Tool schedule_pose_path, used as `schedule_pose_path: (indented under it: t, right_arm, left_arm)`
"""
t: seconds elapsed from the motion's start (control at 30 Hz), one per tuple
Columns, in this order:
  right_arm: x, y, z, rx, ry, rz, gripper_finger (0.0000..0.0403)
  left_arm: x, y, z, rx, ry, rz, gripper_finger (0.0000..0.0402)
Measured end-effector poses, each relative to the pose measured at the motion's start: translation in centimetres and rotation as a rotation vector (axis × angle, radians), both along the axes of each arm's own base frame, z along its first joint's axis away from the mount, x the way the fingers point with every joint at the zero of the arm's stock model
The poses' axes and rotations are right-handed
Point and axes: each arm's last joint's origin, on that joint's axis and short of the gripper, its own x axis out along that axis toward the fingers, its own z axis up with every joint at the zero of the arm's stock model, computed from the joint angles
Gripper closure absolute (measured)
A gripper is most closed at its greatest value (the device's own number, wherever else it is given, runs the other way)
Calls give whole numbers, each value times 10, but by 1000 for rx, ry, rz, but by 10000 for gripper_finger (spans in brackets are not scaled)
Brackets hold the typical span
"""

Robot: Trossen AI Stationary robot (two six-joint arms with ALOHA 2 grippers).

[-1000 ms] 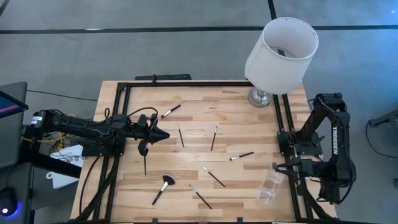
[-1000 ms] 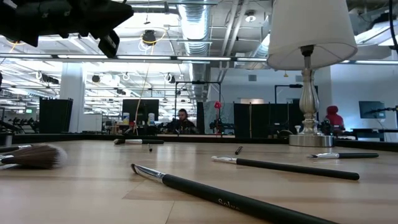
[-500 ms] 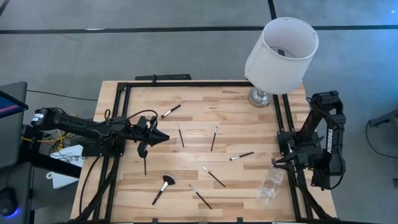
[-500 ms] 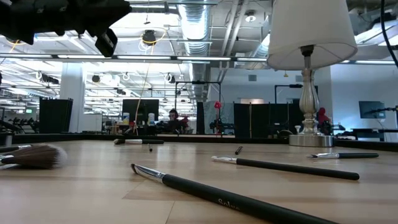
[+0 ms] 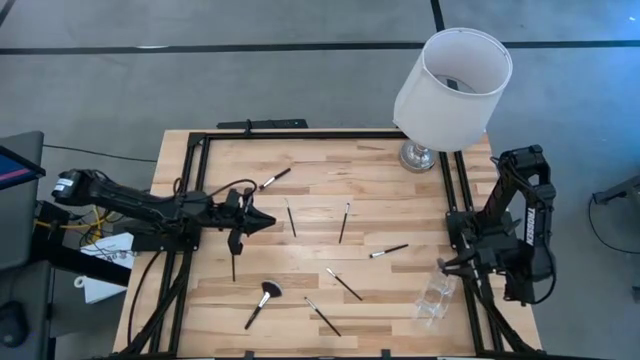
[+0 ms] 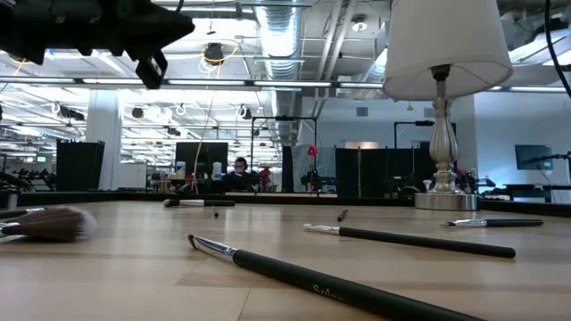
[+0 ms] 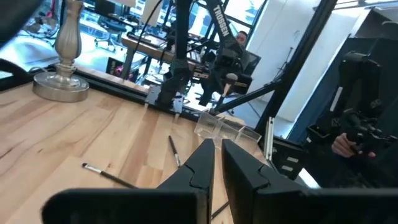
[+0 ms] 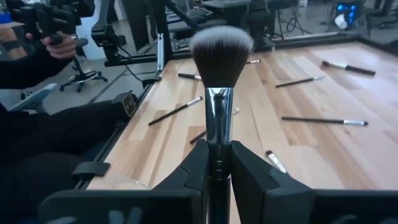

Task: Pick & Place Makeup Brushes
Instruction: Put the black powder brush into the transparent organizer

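Several thin black-handled makeup brushes lie flat on the wooden table, among them one (image 5: 291,217), another (image 5: 344,222) and a third (image 5: 388,251). A fan-headed brush (image 5: 262,302) lies near the near edge, and a further thin brush (image 5: 234,263) lies just nearside of my left gripper. My left gripper (image 5: 266,222) hovers shut above the table's left part, holding nothing; it also shows in its wrist view (image 7: 217,158) and in the low view (image 6: 178,22). My right gripper (image 5: 443,265) stays at the table's right edge, shut on a fluffy round-headed brush (image 8: 221,46). My right gripper pinches the fluffy brush between its two fingers (image 8: 194,163), just below the silver ferrule (image 8: 217,124). The brush stands upright across the fingers and its head sticks up above the fingertips. It is lifted clear of the table.
A clear plastic container (image 5: 435,298) stands at the near right corner, just nearside of my right gripper. A lamp with a white shade (image 5: 452,75) and a silver base (image 5: 420,155) occupies the far right corner. A black metal frame (image 5: 195,200) borders the table. People show beyond the table.
My right arm's upper links have shifted slightly toward the far edge, while its gripper has stayed by the container with the brush. My left gripper hovers in nearly the same place. The brushes on the table have not moved.
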Motion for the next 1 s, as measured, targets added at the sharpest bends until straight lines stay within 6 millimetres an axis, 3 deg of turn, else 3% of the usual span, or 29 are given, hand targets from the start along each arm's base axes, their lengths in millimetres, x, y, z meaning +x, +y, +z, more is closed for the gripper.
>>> schedule_pose_path:
  t: [0.37,1.0]
  right_arm:
    - [0,-5,-13,16,78,-36,354]
    - [1,1,-19,90,186,-94,352]
  left_arm:
    - [4,0,-4,-26,21,14,374]
    - [3,-6,-4,-33,21,-18,374]
